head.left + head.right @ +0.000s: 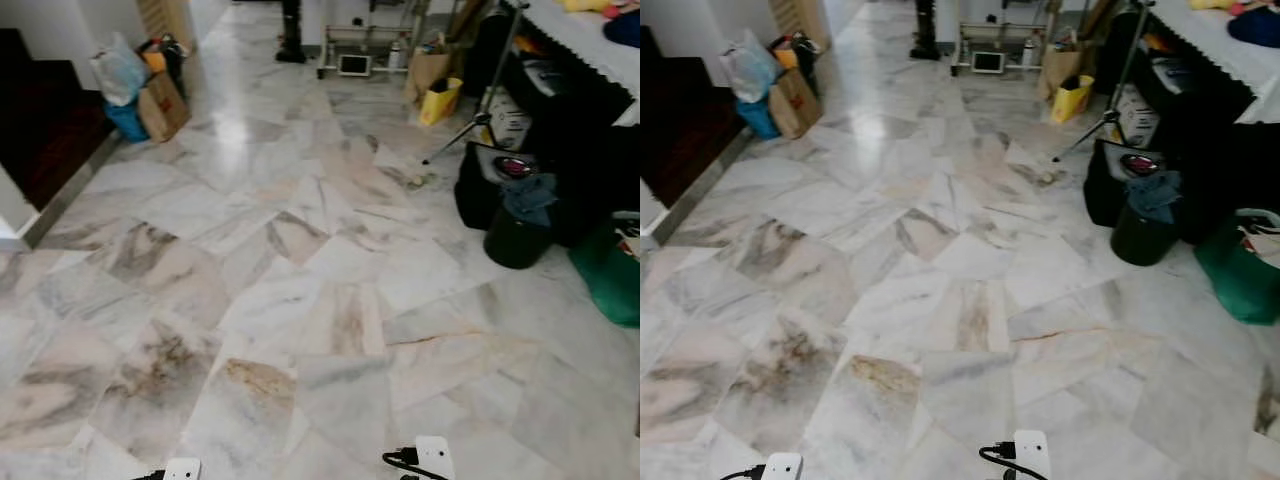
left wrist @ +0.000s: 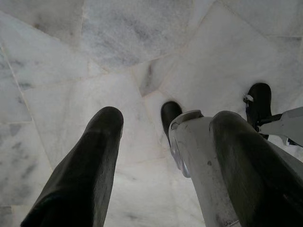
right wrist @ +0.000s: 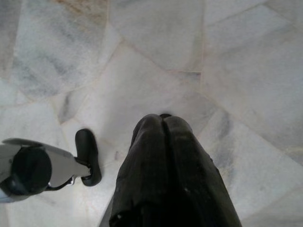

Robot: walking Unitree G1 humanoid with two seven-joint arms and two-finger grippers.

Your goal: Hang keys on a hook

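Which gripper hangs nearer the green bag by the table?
Right. The right gripper hangs shut over the marble floor on the green bag's side; the left gripper, open, hangs on the far side.

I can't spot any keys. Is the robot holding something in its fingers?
No, nothing is held. The left gripper hangs open over the marble floor, and the right gripper is shut on nothing.

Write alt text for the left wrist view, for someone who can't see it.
The left gripper hangs open over a pale marble floor, its two black fingers spread apart and holding nothing. Between and beyond them show the robot's silver leg and its two black feet.
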